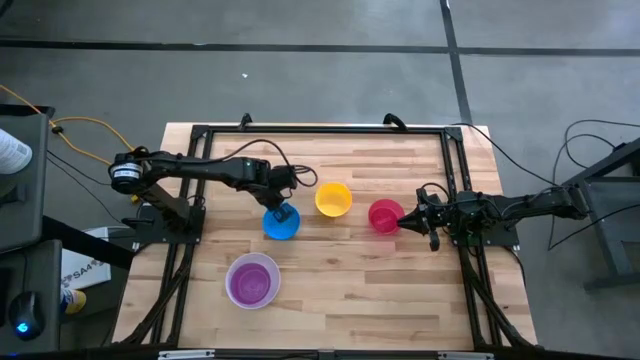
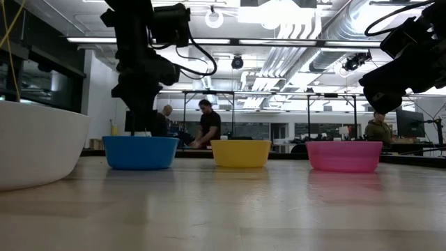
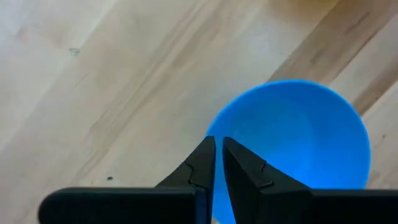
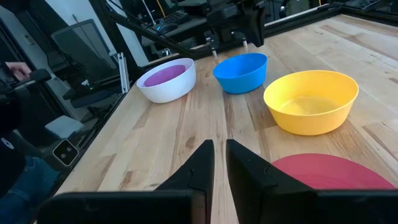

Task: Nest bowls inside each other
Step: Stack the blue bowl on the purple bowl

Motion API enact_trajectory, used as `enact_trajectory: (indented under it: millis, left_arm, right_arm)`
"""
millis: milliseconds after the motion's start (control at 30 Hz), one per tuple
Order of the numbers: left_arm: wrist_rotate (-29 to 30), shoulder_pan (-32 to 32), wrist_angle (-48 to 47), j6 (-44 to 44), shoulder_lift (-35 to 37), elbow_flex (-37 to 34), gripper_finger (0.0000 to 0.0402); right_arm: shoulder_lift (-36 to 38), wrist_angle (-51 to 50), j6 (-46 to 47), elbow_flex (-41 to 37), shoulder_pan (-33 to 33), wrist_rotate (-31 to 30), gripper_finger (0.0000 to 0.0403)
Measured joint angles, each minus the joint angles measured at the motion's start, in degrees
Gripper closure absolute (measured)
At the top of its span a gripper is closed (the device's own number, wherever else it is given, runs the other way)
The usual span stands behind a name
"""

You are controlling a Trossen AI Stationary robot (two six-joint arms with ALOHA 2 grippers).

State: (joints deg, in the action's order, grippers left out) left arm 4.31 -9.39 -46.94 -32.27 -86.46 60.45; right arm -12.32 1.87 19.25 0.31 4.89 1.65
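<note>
High view shows you a pale wood-plank table (image 1: 340,290) on grey concrete floor (image 1: 330,60), left gripper (image 3: 218,155) closed just above the blue bowl (image 1: 281,222) rim, right gripper (image 4: 219,158) nearly closed, empty.

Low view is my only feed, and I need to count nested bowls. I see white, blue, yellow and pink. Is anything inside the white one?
Observer: Yes. From above, a purple bowl sits inside the white bowl.
Operator: Where exactly is the left end effector?
Observer: The left end effector is down at the blue bowl, right at its rim.
Operator: And the right one?
Observer: The right end effector is at the pink bowl, on the edge away from the yellow bowl, and it holds nothing.
</note>
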Motion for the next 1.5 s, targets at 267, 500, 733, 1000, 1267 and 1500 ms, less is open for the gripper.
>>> enact_trajectory:
  millis: [267, 500, 733, 1000, 1267, 1500]
  left_arm:
    - [-2.3, 0.0, -0.8, -1.0, 0.0, 0.0, 0.0371]
    - [-2.8, 0.0, -1.7, 1.7, 0.0, 0.0, 0.0371]
    - [-2.8, 0.0, -2.2, 2.0, 0.0, 0.0, 0.037]
    - [-2.8, 0.0, -3.0, 2.4, 0.0, 0.0, 0.0368]
    - [-2.5, 0.0, -3.0, 2.0, 0.0, 0.0, 0.031]
    - [-2.5, 0.0, -3.6, 0.5, 0.0, -1.9, 0.0292]
  right_arm:
    - [0.0, 0.0, 0.0, 0.0, 0.0, 0.0, 0.0367]
    - [0.0, 0.0, 0.0, 0.0, 0.0, 0.0, 0.0367]
    - [0.0, 0.0, 0.0, 0.0, 0.0, 0.0, 0.0367]
    - [0.0, 0.0, 0.0, 0.0, 0.0, 0.0, 0.0367]
    - [0.0, 0.0, 0.0, 0.0, 0.0, 0.0, 0.0367]
    - [0.0, 0.0, 0.0, 0.0, 0.0, 0.0, 0.0367]
